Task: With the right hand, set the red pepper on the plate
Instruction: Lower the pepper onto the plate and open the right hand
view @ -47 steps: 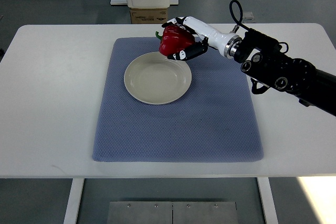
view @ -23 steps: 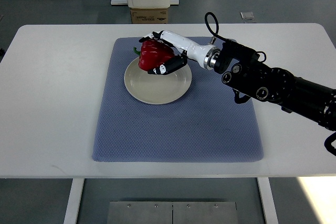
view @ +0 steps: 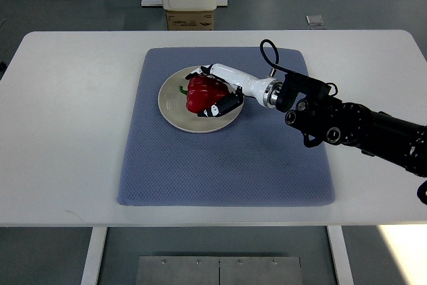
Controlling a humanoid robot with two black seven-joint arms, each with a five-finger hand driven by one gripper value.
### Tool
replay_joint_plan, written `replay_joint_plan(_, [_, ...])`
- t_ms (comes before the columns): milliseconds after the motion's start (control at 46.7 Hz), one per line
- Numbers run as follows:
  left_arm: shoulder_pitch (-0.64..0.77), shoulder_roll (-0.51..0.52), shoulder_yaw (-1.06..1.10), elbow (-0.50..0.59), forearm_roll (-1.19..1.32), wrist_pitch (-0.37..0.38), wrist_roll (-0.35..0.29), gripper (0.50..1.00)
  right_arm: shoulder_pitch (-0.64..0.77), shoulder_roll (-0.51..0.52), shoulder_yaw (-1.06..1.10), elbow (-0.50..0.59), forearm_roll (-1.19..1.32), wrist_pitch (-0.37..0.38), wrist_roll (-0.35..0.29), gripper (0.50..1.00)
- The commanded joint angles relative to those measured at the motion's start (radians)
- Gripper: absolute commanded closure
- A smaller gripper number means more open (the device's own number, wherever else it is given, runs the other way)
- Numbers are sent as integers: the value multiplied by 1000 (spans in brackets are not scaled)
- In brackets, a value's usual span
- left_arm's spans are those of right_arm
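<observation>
**Obs 1:** Right hand (view: 215,90) sits over the plate, upper centre of the frame. White fingers (view: 203,69) wrap the far side of the red pepper (view: 198,93), dark fingertips curl under its near side. Grip is closed on the pepper.

**Obs 2:** Where does the arm enter?

**Obs 1:** From the right edge, mid-height. Black forearm (view: 347,125) runs up and left to a silver wrist ring, then the white palm. A black cable loops above the wrist.

**Obs 2:** Pepper position?

**Obs 1:** Inside the rim of the cream plate (view: 172,107), towards its right half. Green stem points left, over the bare dish. Cannot tell whether the pepper's underside is touching the plate surface or just above it; the hand hides that edge.

**Obs 2:** Plate itself?

**Obs 1:** On the blue-grey mat (view: 227,158), in the mat's upper-middle part, well inside its borders. Mat lies flat on the white table (view: 67,131).

**Obs 2:** Left arm?

**Obs 1:** No sign of it anywhere along the left edge.

**Obs 2:** Background?

**Obs 1:** Beyond the table's far edge, top centre: a cardboard box (view: 190,20) on the floor with a pale unit standing over it.
</observation>
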Motion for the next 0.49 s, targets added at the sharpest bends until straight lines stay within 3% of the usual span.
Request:
replay_joint_plan(0, [0,0,0,0,0,0,0,500,-7,0,0,-1,0,0,-3,998])
replay_joint_plan(471, [0,0,0,0,0,0,2,500,-38,0,-1,-5,-3,0,-17,961])
